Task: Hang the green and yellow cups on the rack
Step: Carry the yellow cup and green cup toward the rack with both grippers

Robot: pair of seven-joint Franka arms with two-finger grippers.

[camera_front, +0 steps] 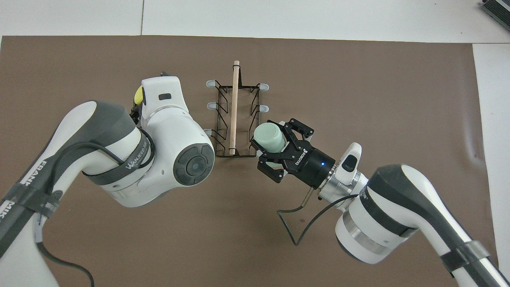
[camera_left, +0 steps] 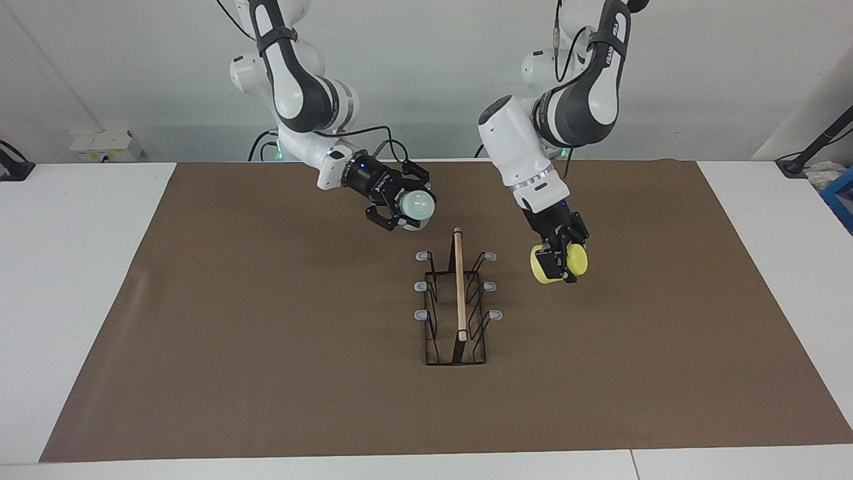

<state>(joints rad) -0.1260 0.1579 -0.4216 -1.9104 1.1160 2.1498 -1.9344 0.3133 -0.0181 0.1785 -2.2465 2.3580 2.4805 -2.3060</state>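
Your left arm hid most of the yellow cup overhead. Two smooth tapered plastic cups, both airborne: left gripper clamped yellow at the rack's 3 o'clock in the facing view, right gripper clamped the green cup at 11. Six grey-tipped pegs, one wooden bar.

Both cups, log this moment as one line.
left tool: holds yellow cup beside rack | right tool: holds green cup | pegs: bare
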